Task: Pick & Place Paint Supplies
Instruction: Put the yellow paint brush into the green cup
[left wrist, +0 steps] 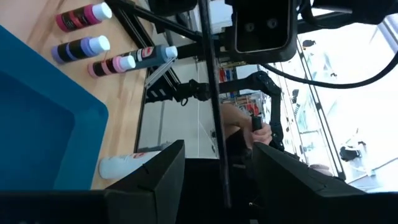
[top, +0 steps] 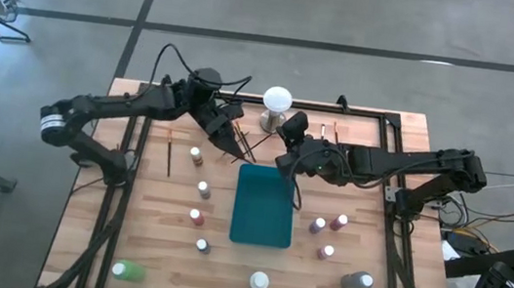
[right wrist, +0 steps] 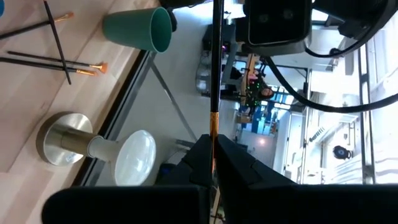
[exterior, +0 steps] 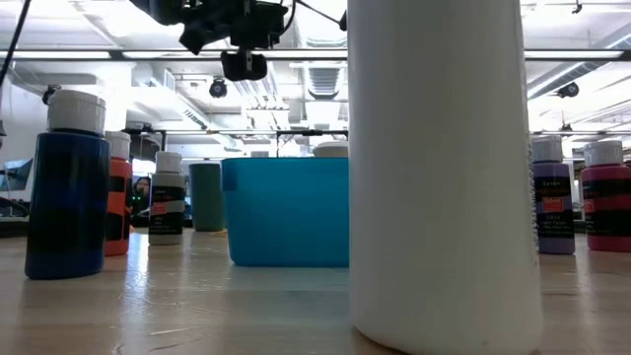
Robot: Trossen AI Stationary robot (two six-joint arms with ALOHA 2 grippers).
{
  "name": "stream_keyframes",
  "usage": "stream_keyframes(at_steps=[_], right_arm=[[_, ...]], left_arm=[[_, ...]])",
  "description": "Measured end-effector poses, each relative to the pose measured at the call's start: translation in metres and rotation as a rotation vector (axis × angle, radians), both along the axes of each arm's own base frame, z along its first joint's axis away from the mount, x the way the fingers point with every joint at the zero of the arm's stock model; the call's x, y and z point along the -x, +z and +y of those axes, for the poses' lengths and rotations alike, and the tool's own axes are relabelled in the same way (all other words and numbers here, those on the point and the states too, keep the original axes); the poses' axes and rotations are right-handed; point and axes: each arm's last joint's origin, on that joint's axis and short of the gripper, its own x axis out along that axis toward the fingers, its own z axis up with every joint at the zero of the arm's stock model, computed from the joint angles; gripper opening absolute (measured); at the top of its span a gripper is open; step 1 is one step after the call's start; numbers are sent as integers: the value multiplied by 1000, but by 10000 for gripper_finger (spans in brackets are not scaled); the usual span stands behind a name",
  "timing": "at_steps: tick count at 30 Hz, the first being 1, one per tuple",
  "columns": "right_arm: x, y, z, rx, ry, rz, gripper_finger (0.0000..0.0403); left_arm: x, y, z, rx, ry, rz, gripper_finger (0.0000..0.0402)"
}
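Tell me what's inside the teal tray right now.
Seen from above, the teal tray shows only its bare floor: no bottle or brush lies in it. Its far edge sits partly under the right gripper, so that strip is covered. Bottles stand around it on the table.

Robotics lab: concrete floor [top: 370, 20] (bare), ceiling strip lights [exterior: 89, 54], wooden table [top: 165, 251].

Both arms reach inward, meeting just behind the teal tray [top: 263, 207]. Left gripper [top: 234, 144] off the tray's rear left corner, fingers [left wrist: 163, 172] spread apart. Right gripper [top: 286, 161] off the rear right corner, fingers [right wrist: 200, 151] pinched on a thin brush [right wrist: 213, 93].
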Motion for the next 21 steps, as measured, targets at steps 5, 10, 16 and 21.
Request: stream_keyframes(at_steps=[5, 10, 16, 21], right_arm=[[0, 0, 0, 2, 1, 3, 8], [0, -2, 0, 3, 1, 8, 8], [1, -6, 0, 6, -4, 24, 8], [1, -11, -1, 18, -1, 48, 8]], left_arm=[[-6, -3, 3, 20, 2, 8, 187], [-13, -5, 6, 30, -6, 19, 155], [-19, 1, 8, 31, -17, 8, 93], [-22, 1, 9, 46, -19, 21, 48]])
